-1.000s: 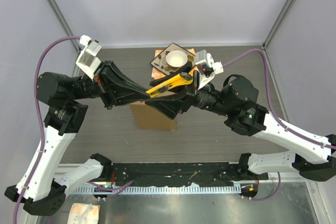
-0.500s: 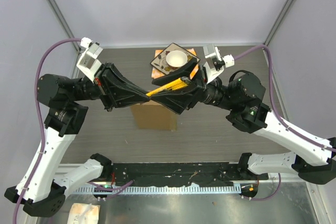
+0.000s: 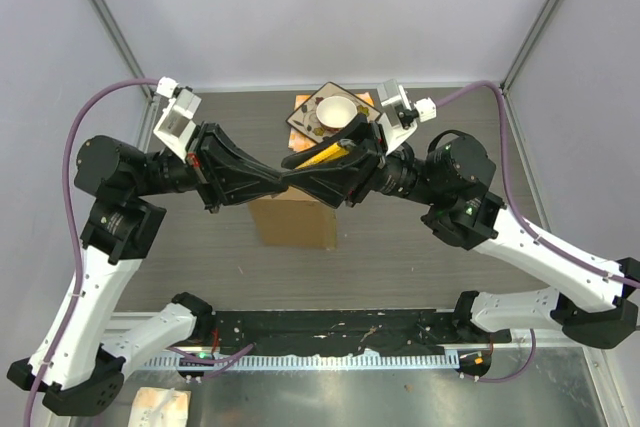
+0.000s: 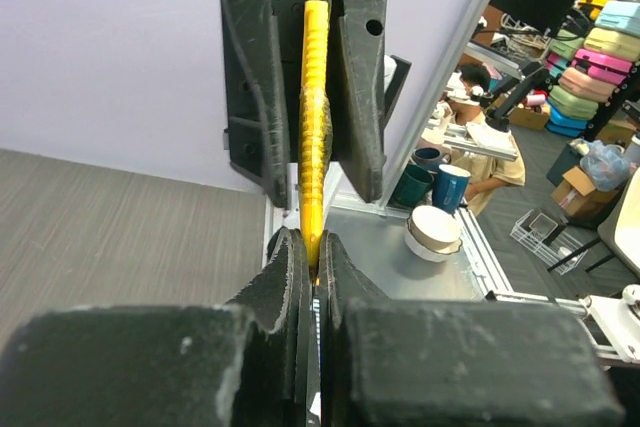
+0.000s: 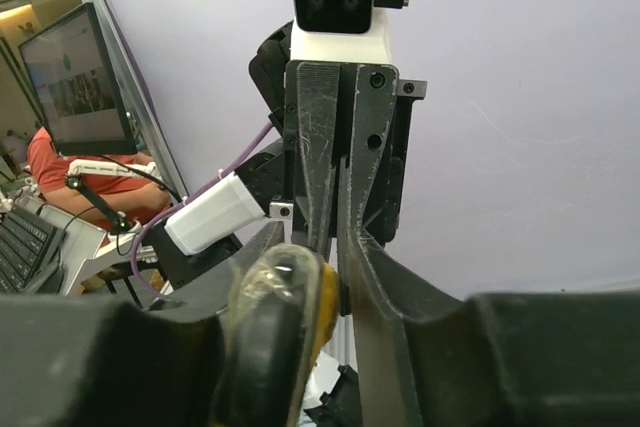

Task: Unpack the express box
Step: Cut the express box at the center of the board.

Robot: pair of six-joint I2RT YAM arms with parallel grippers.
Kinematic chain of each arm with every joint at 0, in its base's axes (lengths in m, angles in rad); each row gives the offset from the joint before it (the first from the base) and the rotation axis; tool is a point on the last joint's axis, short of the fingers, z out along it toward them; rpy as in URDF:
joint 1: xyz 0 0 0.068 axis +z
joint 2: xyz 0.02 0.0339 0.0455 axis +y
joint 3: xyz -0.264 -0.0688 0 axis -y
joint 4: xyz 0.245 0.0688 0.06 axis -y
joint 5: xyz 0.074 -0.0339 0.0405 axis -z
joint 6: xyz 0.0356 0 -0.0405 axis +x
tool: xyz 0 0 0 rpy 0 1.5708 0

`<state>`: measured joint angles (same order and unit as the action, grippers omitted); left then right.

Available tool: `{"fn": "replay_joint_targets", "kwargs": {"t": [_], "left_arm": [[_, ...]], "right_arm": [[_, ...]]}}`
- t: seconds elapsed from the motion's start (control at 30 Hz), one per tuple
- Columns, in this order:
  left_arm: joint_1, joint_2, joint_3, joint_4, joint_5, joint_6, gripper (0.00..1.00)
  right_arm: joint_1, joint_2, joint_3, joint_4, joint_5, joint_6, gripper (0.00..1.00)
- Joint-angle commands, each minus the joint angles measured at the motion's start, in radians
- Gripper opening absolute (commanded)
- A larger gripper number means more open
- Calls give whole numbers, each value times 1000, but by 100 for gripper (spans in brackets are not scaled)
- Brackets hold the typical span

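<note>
The yellow knife (image 4: 314, 127), clamped in the left gripper (image 4: 311, 267) and flanked by the right gripper (image 5: 315, 247) (grip unclear), was held directly above the express box (image 3: 292, 222).

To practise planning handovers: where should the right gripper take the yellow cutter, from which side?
The free length of the yellow cutter, past the left gripper pinching one end. Come from the opposite end, along its axis, jaws on its broad faces: it is slim.
</note>
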<state>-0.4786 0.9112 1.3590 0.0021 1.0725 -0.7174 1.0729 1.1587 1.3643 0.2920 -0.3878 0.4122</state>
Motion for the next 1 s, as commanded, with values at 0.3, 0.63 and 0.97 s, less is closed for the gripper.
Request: {"fn": "replay_joint_targets", "kwargs": {"t": [0.3, 0.63, 0.97], "left_arm": [[-2, -5, 43, -62, -19, 56, 0], [3, 18, 195, -725, -135, 809, 100], [0, 80, 29, -955, -396, 1446, 100]], "right_arm": [[-5, -31, 19, -5, 3, -16, 1], [-7, -184, -30, -367, 231, -191, 1], [-7, -410, -180, -508, 420, -242, 1]]}}
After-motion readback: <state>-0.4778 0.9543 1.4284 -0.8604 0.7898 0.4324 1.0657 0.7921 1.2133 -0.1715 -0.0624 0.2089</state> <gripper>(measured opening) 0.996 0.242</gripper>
